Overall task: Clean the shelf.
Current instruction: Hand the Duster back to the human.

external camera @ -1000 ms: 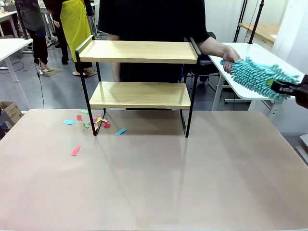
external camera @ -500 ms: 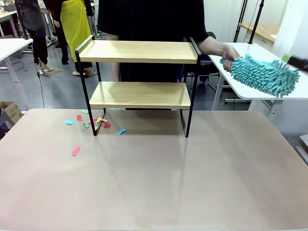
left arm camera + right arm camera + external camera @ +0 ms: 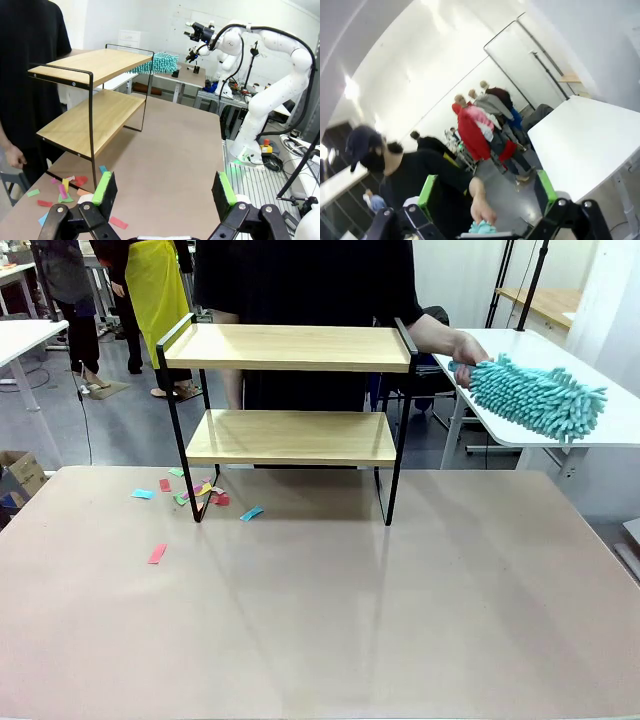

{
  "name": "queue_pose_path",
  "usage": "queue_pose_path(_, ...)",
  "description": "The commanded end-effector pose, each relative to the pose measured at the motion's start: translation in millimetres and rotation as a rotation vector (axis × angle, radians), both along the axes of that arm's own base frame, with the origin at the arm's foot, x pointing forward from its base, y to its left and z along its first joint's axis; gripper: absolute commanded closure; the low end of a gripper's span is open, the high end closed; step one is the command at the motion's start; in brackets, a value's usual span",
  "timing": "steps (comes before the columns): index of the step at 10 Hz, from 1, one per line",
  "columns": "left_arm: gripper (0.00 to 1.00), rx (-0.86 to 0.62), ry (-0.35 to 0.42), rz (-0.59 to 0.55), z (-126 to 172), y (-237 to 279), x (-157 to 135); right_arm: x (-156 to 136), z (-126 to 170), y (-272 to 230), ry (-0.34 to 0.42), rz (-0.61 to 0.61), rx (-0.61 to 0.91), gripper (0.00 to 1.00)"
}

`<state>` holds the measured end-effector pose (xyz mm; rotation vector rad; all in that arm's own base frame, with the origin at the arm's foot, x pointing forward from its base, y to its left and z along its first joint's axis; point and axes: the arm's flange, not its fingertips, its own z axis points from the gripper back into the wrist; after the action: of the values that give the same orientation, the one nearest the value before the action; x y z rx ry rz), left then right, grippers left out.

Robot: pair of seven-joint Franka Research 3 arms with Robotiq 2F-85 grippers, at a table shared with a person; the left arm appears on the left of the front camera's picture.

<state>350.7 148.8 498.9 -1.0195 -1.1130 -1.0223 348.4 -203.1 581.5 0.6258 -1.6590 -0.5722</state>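
Both pincers gape empty, the left pincer (image 3: 165, 192) facing the shelf (image 3: 92, 100), the right pincer (image 3: 487, 197) near the person's hand (image 3: 481, 207)

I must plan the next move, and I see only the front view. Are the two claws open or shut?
Observer: The left claw is open, with nothing between its green pads.
Operator: And the right one?
Observer: The right claw is open too. In its own view the person's hand grips the teal duster.
Operator: Where is the right arm?
Observer: The left wrist view shows the right arm raised high, beyond the shelf.
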Motion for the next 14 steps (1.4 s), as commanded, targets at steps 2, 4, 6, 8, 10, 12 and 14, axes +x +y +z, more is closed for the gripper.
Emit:
queue_pose_path(2,0.00,-0.006,-0.009,-0.007,1.8,-0.8,-2.9,19.3,-5.2,-14.3,0.012,-0.026,0.084,0.00)
queue_pose_path(4,0.00,-0.006,-0.009,-0.007,1.8,-0.8,-2.9,2.7,-2.0,-15.0,0.000,-0.017,0.040,0.00)
queue_pose_path(6,0.00,-0.006,-0.009,-0.007,1.8,-0.8,-2.9,2.7,-2.0,-15.0,0.000,-0.017,0.040,0.00)
queue_pose_path(8,0.00,-0.006,-0.009,-0.007,1.8,-0.8,-2.9,2.7,-2.0,-15.0,0.000,-0.017,0.040,0.00)
queue_pose_path(10,0.00,-0.006,-0.009,-0.007,1.8,-0.8,-2.9,2.7,-2.0,-15.0,0.000,-0.017,0.040,0.00)
queue_pose_path(12,0.00,-0.006,-0.009,-0.007,1.8,-0.8,-2.9,2.7,-2.0,-15.0,0.000,-0.017,0.040,0.00)
queue_pose_path(14,0.00,-0.006,-0.009,-0.007,1.8,-0.8,-2.9,2.7,-2.0,-15.0,0.000,-0.017,0.040,0.00)
